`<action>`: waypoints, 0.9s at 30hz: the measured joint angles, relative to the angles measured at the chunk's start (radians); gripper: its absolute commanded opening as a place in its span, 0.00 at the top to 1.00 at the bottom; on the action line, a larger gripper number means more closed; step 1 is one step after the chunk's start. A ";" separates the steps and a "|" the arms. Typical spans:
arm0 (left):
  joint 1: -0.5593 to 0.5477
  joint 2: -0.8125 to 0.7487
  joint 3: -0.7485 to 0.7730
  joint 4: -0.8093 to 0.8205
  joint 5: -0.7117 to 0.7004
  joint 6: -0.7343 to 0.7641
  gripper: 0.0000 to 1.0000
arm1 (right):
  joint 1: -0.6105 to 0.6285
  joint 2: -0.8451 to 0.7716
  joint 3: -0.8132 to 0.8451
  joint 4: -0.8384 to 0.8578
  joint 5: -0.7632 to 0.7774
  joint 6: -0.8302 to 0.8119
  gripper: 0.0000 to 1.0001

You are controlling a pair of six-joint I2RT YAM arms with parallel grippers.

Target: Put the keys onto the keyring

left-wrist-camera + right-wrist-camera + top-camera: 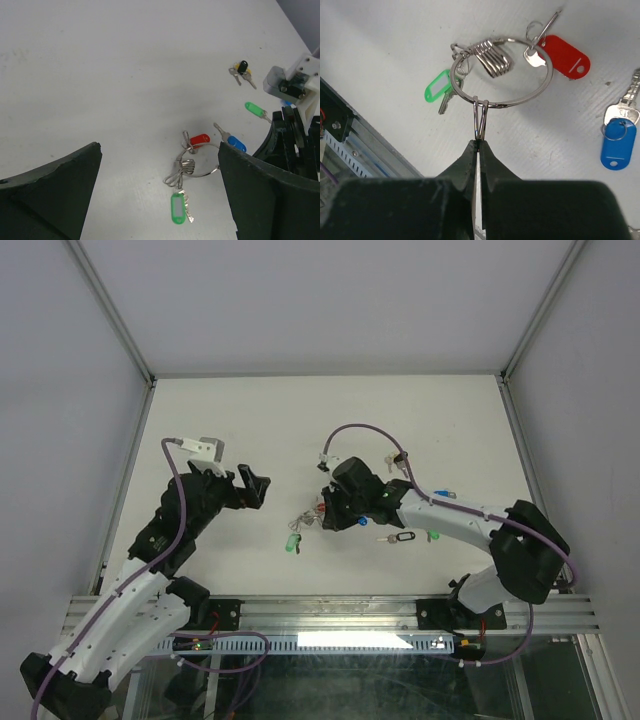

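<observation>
The keyring [547, 75] is a thin silver wire ring lying on the white table, with a red-tagged key [565, 54], a green-tagged key [437, 86] and a wire coil on it. My right gripper [479, 143] is shut on a small wire loop [480, 117] at the ring's near edge. A loose blue-capped key [618, 142] lies to the right. In the left wrist view the keyring [205, 175] lies between my wide-open left gripper [160, 195] fingers, well below them. In the top view the left gripper [255, 488] hangs left of the keyring [305, 522].
A loose green-capped key [255, 108] and a black-and-yellow key bunch [241, 70] lie farther back. A black-tagged key [397, 538] and another green one [434, 535] lie beside the right arm. The metal rail [330, 615] runs along the near table edge.
</observation>
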 measured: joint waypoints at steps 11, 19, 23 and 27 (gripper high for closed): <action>-0.160 -0.037 -0.088 0.132 0.007 -0.014 0.01 | -0.031 -0.056 -0.006 -0.059 -0.013 -0.016 1.00; -0.181 -0.065 -0.088 0.130 -0.057 0.013 0.01 | 0.024 -0.003 -0.108 -0.063 0.005 -0.013 1.00; -0.181 -0.049 -0.088 0.129 -0.073 0.018 0.01 | 0.049 -0.002 -0.134 -0.070 0.017 -0.011 0.95; -0.182 -0.039 -0.088 0.122 -0.074 0.019 0.01 | 0.062 -0.003 -0.140 -0.060 0.021 -0.006 0.77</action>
